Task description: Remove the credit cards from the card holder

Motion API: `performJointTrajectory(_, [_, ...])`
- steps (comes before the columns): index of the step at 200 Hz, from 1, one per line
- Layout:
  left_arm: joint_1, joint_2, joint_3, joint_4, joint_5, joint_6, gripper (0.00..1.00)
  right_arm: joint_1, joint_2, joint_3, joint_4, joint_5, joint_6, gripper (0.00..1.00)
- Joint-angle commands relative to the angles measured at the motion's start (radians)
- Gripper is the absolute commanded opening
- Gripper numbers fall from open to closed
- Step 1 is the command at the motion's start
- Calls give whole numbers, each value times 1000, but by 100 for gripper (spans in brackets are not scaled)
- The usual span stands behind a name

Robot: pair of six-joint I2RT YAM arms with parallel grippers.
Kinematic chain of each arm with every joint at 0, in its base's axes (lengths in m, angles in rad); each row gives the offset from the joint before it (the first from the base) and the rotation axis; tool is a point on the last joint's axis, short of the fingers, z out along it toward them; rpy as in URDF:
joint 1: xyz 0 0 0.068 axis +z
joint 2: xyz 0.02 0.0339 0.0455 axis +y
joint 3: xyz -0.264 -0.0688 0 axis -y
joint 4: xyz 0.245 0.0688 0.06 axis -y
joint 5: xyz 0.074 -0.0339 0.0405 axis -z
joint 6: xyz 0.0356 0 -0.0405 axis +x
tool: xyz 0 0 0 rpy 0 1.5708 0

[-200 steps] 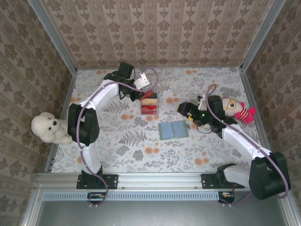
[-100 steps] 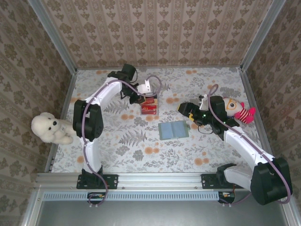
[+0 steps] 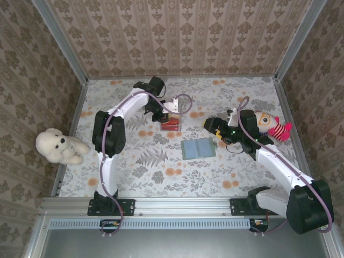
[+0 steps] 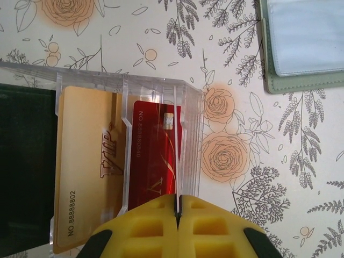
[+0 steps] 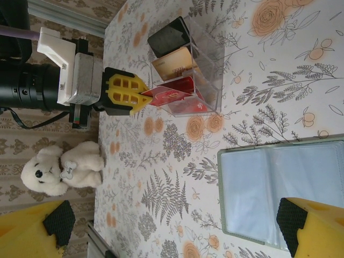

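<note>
One risk: my closed left claw (image 4: 178, 200) may tip the clear box (image 4: 189, 134); right claw (image 3: 210, 124), 1 o'clock from card holder (image 3: 198, 148), is open.

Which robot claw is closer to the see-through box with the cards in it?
Left. The left gripper is shut right at the clear plastic box's edge. The right gripper hangs open, apart from it.

1. We find the top view bright and evenly lit from above; shadows on the table (image 3: 140, 161) are soft and faint.
2. In the left wrist view the clear box (image 4: 191, 140) glints along its edges; the left fingers (image 4: 145, 231) look slightly soft.
3. In the right wrist view the sleeves of the card holder (image 5: 279, 188) shine milky; the right fingers (image 5: 317, 231) blur at the corners.
</note>
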Motion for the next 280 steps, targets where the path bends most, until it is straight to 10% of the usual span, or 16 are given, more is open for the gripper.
performJointTrajectory(1, [2,27,33,-71,36,62,0,-4,9,-12,8,-31,-1,100])
performJointTrajectory(280, [-2,-17,89,-52,32,163,0,-4,57,-11,43,-57,25,100])
